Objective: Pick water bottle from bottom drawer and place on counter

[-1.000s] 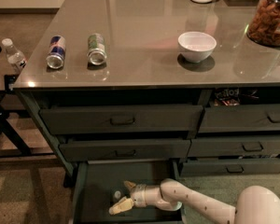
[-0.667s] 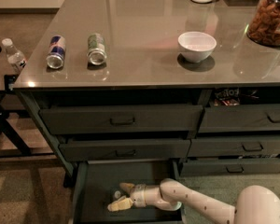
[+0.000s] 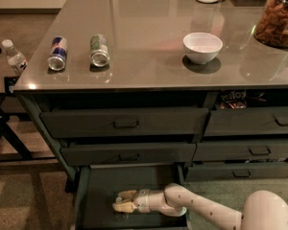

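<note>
Camera view: the gripper lies low inside the open bottom drawer, lower centre of frame. It is partly open and closing. The water bottle can partly be made out there. The counter spans the upper frame.

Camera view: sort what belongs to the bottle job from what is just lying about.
Job: gripper, inside the open bottom drawer; counter. The water bottle itself I can partly make out.
Lying about: blue can, green can, white bowl, snack jar, small bottle left of the counter.
</note>
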You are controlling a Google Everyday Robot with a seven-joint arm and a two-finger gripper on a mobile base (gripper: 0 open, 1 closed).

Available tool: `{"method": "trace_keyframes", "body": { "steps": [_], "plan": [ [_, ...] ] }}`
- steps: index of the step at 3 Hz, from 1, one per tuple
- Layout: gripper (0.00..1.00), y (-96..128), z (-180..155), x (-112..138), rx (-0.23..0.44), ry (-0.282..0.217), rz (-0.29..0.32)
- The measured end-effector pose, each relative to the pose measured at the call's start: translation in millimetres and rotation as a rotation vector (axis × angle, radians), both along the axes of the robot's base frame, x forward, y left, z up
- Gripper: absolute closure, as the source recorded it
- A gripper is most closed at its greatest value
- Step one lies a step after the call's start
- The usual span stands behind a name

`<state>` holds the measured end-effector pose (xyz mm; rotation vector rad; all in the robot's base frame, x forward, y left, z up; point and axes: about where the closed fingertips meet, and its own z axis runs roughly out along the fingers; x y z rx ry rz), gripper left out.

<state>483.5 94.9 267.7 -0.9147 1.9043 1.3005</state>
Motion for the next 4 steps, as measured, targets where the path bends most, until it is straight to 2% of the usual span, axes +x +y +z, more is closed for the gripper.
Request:
{"method": "trace_keyframes", "body": {
  "steps": [1, 2, 4],
  "plan": [
    [0.88, 0, 0, 0, 0.0, 0.0, 0.0],
    [1.0, 0, 0, 0, 0.0, 0.0, 0.0],
    [1.0, 20, 45, 5, 0.015, -0.009, 0.041]
  ]
}}
